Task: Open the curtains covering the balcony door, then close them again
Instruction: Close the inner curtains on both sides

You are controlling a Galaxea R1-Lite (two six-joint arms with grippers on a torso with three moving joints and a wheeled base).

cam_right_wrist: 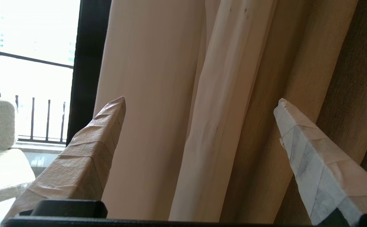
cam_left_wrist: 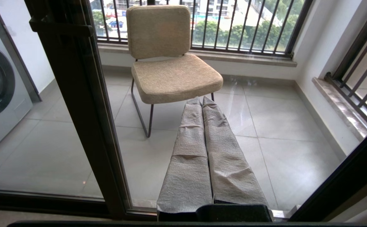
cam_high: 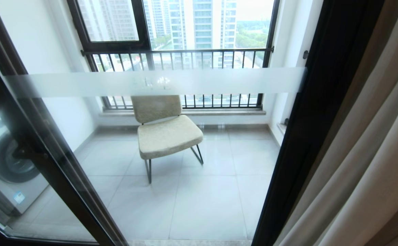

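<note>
Head view shows the curtains (cam_high: 366, 153) gathered at the right edge, beige-grey folds with a paler sheer fold among them, hanging just beside the door's black right frame. The balcony door (cam_high: 308, 136) stands uncovered across the rest of the picture: glass panels in thick black frames, a second frame slanting down on the left, and a frosted white band (cam_high: 82, 83) with small characters running level across the glass.

Right gripper (cam_right_wrist: 199, 104) is up against the curtains in its wrist view, jaws released and spread wide; a pale fold and darker folds stand between its two taped fingers (cam_right_wrist: 101, 132), and whether either finger touches the cloth cannot be told.

Left gripper (cam_left_wrist: 201, 102) points at the glass low down in its wrist view, jaws clenched with the two wrapped fingers pressed together, holding nothing.

Beyond the glass a beige chair (cam_high: 164, 133) on thin dark legs stands on the tiled balcony floor (cam_high: 219, 191), before a barred window (cam_high: 185, 58). A washing machine (cam_high: 7, 167) sits at the left behind the glass.
</note>
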